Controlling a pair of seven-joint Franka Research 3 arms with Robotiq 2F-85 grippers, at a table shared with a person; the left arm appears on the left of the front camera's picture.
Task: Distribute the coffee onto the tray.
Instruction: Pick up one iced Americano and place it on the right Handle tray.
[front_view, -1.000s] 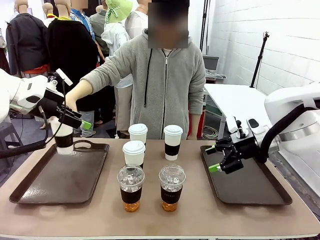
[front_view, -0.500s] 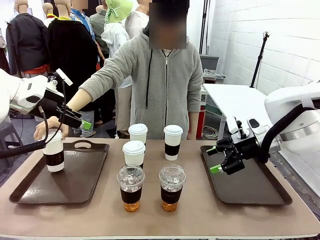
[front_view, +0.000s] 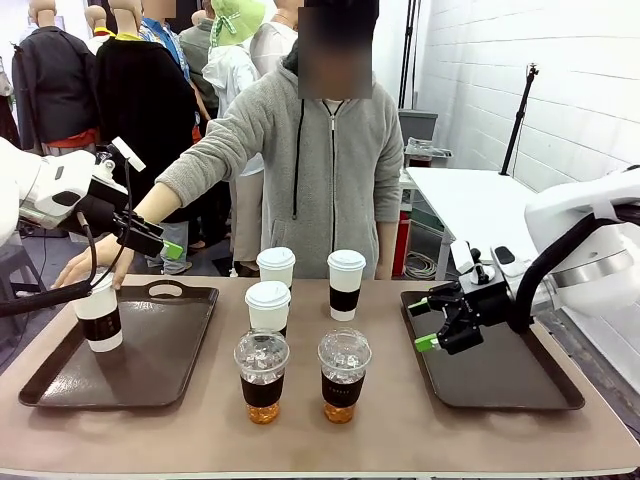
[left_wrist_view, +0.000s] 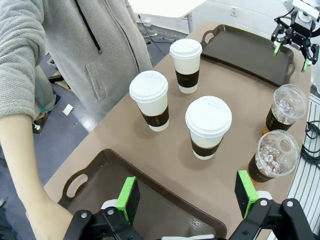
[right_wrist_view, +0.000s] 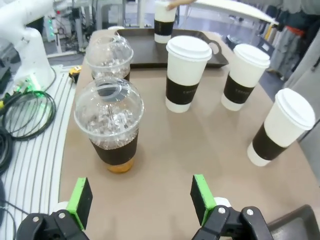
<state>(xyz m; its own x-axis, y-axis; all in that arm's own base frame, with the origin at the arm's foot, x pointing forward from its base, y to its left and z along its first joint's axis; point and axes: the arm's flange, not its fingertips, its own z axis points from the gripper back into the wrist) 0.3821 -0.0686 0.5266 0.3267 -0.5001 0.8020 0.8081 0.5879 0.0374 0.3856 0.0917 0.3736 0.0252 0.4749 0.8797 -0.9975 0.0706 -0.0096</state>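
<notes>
On left tray (front_view: 150, 372), by its left edge: one white cup (front_view: 100, 322), person's hand (front_view: 85, 268) on lid. Five to go, mid-table: three white cups (front_view: 268, 305), two iced cups (front_view: 262, 375). Right tray (front_view: 520, 378) not yet loaded. Left gripper (left_wrist_view: 187, 196) wide, empty, above left tray. Right gripper (front_view: 424, 324) wide, empty, over right tray's left edge.

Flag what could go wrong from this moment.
1. The person's hand is on the paper cup on the left tray, close under the open left gripper. An arm move there could strike the hand or tip the cup.
2. The five cups on the table stand close together. The open right gripper, reaching for one, might knock a neighbour, such as the nearer iced coffee.
</notes>
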